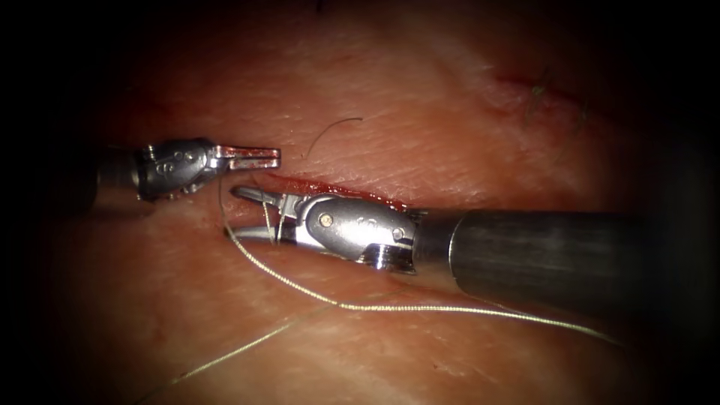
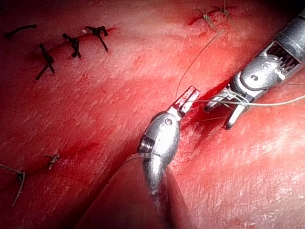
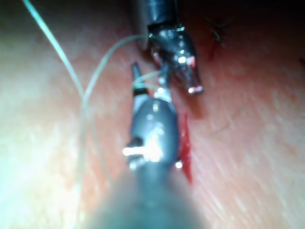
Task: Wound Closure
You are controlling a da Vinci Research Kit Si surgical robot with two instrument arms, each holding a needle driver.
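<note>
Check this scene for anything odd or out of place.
Thread is wound around the open jaws of the right tool, which lies along the cut. The left tool is shut, apparently on that thread. Red fluid smears the tissue. No needle visible.

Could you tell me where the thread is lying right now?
In the endoscope view the thread wraps around the right end effector, whose jaws are open, at the cut, then trails right and lower left across the tissue.

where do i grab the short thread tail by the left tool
Probably near the tail's low end, beside the left tool's shut jaws. It arcs away from there over the tissue, so come from the left, jaws across the strand. The right tool's open jaws carry looped thread.
</note>
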